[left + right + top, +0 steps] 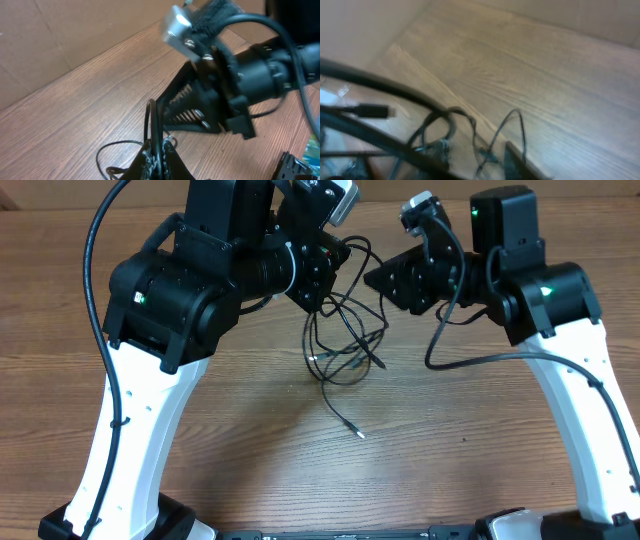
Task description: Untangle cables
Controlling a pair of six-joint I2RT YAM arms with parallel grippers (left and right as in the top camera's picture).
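The cables are thin black cords in a loose tangle hanging between the two grippers and trailing onto the table. One strand ends in a silvery tip. My left gripper is shut on a black cable strand, lifted above the table; its jaws show in the left wrist view. My right gripper is close to the right of the tangle, and it also shows in the left wrist view. In the blurred right wrist view its fingers stand apart with cable loops between them.
The wooden table carries the trailing cords. A thicker black arm wire loops beside the right arm. A cardboard wall stands behind the table. A black plug shows at the left in the right wrist view.
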